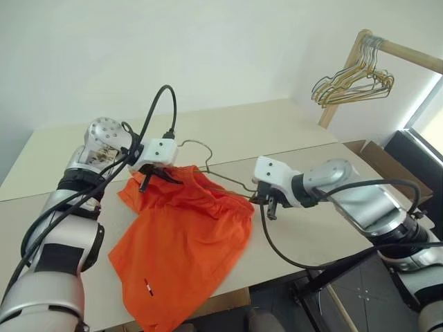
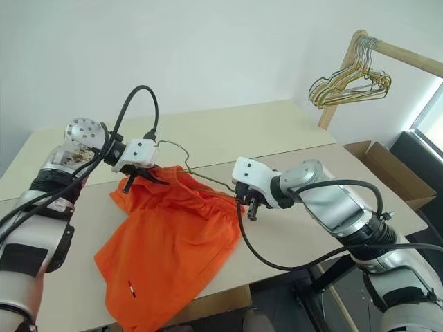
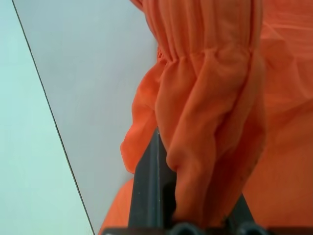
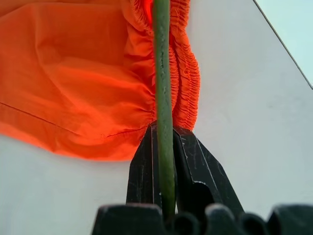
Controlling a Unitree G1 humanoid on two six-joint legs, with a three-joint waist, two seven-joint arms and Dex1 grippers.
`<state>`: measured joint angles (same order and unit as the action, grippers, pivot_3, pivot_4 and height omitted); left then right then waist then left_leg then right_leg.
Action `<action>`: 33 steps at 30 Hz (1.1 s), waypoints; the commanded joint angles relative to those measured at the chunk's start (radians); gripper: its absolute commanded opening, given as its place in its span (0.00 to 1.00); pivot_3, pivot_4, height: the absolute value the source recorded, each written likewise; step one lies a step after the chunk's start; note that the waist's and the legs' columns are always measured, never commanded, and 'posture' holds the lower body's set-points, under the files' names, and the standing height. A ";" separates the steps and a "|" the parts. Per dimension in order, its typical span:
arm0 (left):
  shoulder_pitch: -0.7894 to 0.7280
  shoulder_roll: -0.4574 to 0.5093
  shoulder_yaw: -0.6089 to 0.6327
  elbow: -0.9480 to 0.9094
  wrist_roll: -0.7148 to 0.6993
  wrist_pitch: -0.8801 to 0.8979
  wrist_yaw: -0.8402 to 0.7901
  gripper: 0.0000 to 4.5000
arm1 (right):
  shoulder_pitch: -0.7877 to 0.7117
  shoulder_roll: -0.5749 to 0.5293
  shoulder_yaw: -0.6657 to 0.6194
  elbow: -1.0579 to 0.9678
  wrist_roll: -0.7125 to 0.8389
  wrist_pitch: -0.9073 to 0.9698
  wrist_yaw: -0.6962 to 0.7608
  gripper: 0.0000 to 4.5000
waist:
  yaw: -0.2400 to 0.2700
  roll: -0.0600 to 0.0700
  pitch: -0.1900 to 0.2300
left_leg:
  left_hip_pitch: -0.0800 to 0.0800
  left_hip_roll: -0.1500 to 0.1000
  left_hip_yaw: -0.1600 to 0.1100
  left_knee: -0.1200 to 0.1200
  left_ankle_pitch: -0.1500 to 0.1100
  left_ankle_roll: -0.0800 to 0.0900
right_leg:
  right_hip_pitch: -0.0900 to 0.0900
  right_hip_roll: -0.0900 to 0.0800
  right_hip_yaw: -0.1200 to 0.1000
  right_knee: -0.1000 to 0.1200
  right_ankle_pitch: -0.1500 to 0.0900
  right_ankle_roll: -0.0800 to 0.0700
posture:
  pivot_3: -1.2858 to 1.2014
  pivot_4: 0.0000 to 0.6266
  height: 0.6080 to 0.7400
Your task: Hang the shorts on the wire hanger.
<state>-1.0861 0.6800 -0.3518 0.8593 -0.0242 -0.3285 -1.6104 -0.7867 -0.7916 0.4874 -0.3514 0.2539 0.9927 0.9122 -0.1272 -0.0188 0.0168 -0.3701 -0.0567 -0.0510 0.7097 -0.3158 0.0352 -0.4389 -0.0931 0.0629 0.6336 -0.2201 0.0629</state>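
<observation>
Orange shorts [image 1: 181, 249] drape nearest us, our left gripper [image 1: 147, 181] pinching them; right gripper [image 2: 250, 204] clamps the wire hanger [image 4: 163, 88]; gold hangers [image 1: 353, 84] hang beyond.

bright orange shorts [image 1: 181, 242], olive-green wire hanger [image 4: 163, 93], pale gold hangers [image 1: 353, 84].

A pale beige table [image 1: 291, 128] shows a seam across its top. Pale gold wire hangers [image 1: 354, 81] hang bunched on a wooden rail [image 1: 408, 54] beside an open cardboard box [image 1: 387, 166].
</observation>
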 commanded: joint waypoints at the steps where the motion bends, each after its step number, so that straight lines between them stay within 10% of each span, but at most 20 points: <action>1: 0.002 0.015 0.012 -0.034 -0.034 0.018 -0.004 0.00 | 0.008 -0.027 -0.071 -0.048 -0.003 -0.060 0.017 0.23 | 0.000 0.000 0.000 | 0.000 0.000 0.000 0.000 0.000 0.000 | 0.000 0.000 0.000 0.000 0.000 0.000 | 0.46 0.00 1.00; 11: 0.018 0.014 0.050 -0.037 -0.039 0.094 -0.001 0.00 | 0.151 -0.143 -0.313 -0.131 0.061 0.006 0.010 0.99 | 0.001 0.000 0.000 | 0.000 0.000 0.000 0.001 0.000 0.000 | 0.000 0.000 0.000 0.000 0.000 0.000 | 0.46 0.00 1.00; 21: 0.000 -0.012 0.124 -0.015 -0.030 0.164 0.054 0.00 | 0.721 -0.018 -0.782 -0.212 0.158 -0.189 -0.032 1.00 | 0.009 -0.003 -0.002 | 0.001 0.001 0.000 0.001 -0.001 0.003 | 0.004 0.000 -0.001 -0.001 0.000 0.001 | 0.45 0.00 1.00; 33: 0.012 -0.011 0.143 -0.070 -0.024 0.203 0.045 0.00 | 0.588 0.483 -0.392 0.178 -0.032 -0.421 -0.337 1.00 | -0.024 0.001 -0.003 | 0.017 0.002 0.001 -0.005 -0.001 0.002 | 0.015 0.002 0.004 0.001 0.000 0.001 | 0.47 0.00 1.00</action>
<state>-1.0594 0.6499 -0.2387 0.8212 -0.0391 -0.1309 -1.5623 -0.1745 -0.3153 0.0948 -0.2013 0.2394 0.6168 0.5929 -0.1514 -0.0181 0.0138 -0.3539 -0.0556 -0.0504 0.7050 -0.3168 0.0367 -0.4248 -0.0914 0.0662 0.6378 -0.2199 0.0634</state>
